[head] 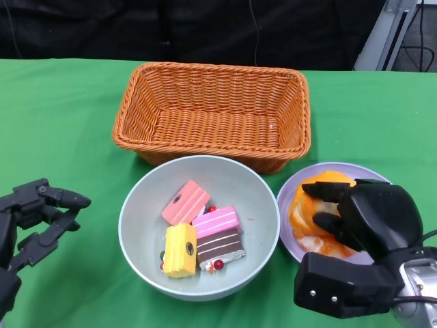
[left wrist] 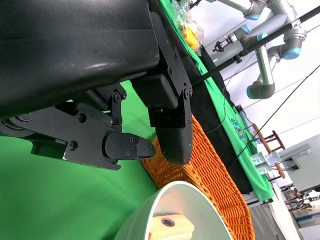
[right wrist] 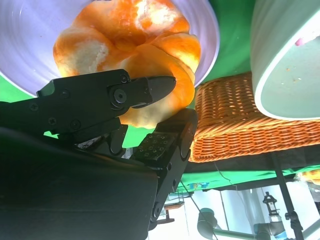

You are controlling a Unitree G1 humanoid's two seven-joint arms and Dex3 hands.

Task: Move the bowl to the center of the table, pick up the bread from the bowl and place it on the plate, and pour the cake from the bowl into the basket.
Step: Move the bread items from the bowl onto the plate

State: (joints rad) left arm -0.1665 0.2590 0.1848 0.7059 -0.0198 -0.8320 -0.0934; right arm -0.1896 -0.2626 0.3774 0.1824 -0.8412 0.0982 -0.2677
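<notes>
One pale grey-green bowl [head: 199,225] is sitting at table centre on the green tablecloth [head: 61,123]; it is holding four cake pieces: one pink slice [head: 185,202] at 11 o'clock inside, one pink-topped chocolate layer slice [head: 220,238] at 3 o'clock of centre, one yellow slice [head: 180,250] at 7 o'clock, and small red berries beside them; one orange-glazed bread [head: 321,212], puffy and lobed with pale patches, is lying on one lavender plate [head: 290,205] at 3 o'clock of the bowl; the right hand [head: 365,222] is covering the bread, and the right wrist view is showing its fingers [right wrist: 150,90] closing around it, grasping; one empty-looking orange wicker basket [head: 213,113] is standing at 12 o'clock, just beside bowl and plate; the left hand [head: 37,215] is hovering at 9 o'clock, released, fingers apart, apart from the bowl.
</notes>
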